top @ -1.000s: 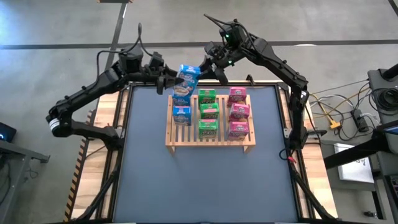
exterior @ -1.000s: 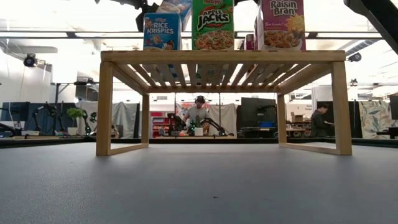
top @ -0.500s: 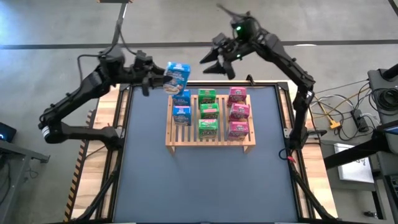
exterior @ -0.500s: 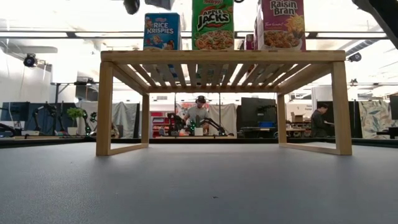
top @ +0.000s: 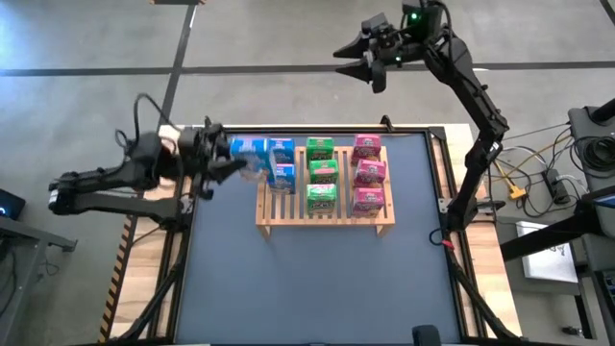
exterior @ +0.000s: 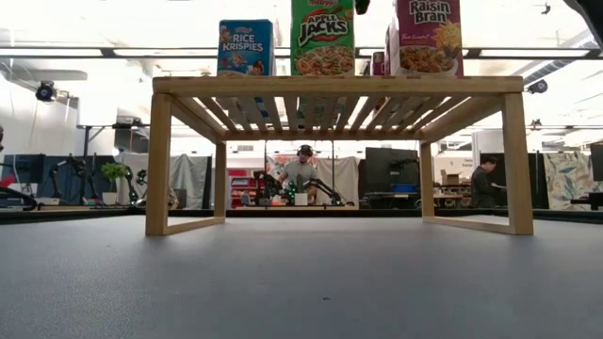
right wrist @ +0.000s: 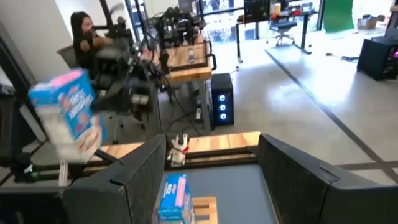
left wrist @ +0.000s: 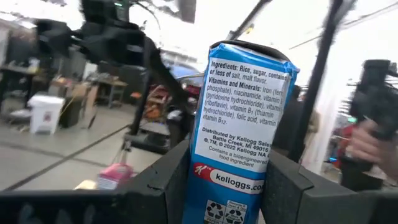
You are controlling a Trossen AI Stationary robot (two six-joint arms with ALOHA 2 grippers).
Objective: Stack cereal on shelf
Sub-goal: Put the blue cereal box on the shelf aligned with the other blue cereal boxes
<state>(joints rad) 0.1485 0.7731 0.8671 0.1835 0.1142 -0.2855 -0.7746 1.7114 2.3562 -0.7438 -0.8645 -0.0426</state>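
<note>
Left hand point(top: 223, 165) swung outward gripping blue box point(top: 249, 154); right hand point(top: 363, 60) withdrew.

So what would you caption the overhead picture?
Left gripper holds a blue cardboard cereal box beside the slatted wooden shelf; open right gripper raised behind.

Bright overhead room light; low view strongly backlit, wrist views motion-blurred, shadows soft and faint.

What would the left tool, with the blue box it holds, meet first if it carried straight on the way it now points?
Probably nothing on the shelf. The left tool, shut on its blue cereal box, points over the boxes there, though its height above the shelf is unclear.
</note>
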